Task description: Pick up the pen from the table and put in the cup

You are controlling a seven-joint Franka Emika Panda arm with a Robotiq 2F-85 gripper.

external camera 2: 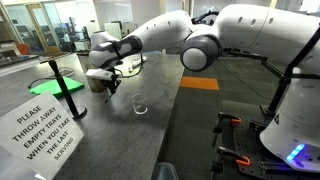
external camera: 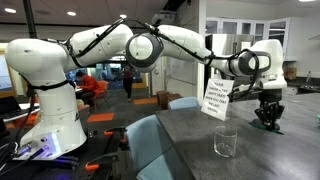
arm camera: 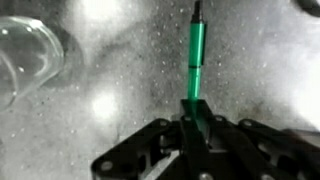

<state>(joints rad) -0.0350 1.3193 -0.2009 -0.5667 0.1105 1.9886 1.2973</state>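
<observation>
Wrist view: pen (arm camera: 197, 60) is held in gripper (arm camera: 195, 108), pointed toward 12 o'clock; cup (arm camera: 25, 55) is seen at 10 o'clock, apart, on table (arm camera: 100, 120).

In the wrist view we lose the lower end of the pen (arm camera: 196, 60) between the jaws, and its dark upper tip reaches the top edge, so we cannot tell where it ends. The gripper (arm camera: 195, 112) is cut by the bottom edge; we get only its front linkage. The cup (arm camera: 22, 50) is sliced by the left edge, just a blurred curve of rim and wall. The counter (arm camera: 110, 100) is grainy glare. In both exterior views the pen is small but can be picked out, and the gripper (external camera: 268, 116) (external camera 2: 104, 84) is dark, jaws small but readable.
</observation>
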